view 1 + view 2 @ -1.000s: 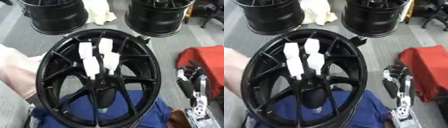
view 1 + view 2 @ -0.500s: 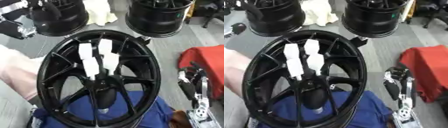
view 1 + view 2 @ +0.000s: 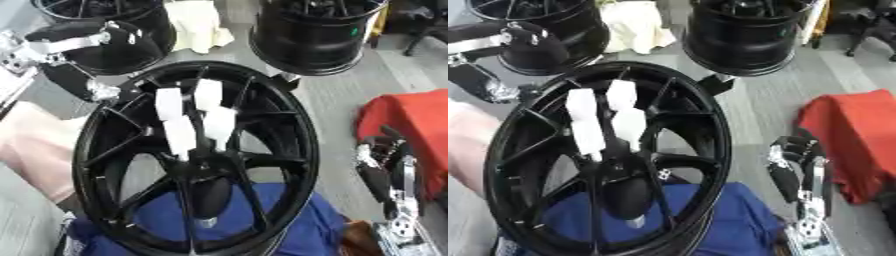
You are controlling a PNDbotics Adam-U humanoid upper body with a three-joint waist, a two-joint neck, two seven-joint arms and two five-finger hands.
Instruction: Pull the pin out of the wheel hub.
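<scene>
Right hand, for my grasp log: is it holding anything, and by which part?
Nothing. The right hand rests open beside the wheel, apart from it.

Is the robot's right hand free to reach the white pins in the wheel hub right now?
Probably yes. The right hand hangs idle beside the black wheel, holding nothing, and the white pins stand exposed among the spokes, nothing covering them.

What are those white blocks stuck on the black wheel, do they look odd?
Yes: four white pieces sit on the spokes of the black wheel, just above its hub. What they are is unclear. The wheel rests on a rumpled blue cloth.
</scene>
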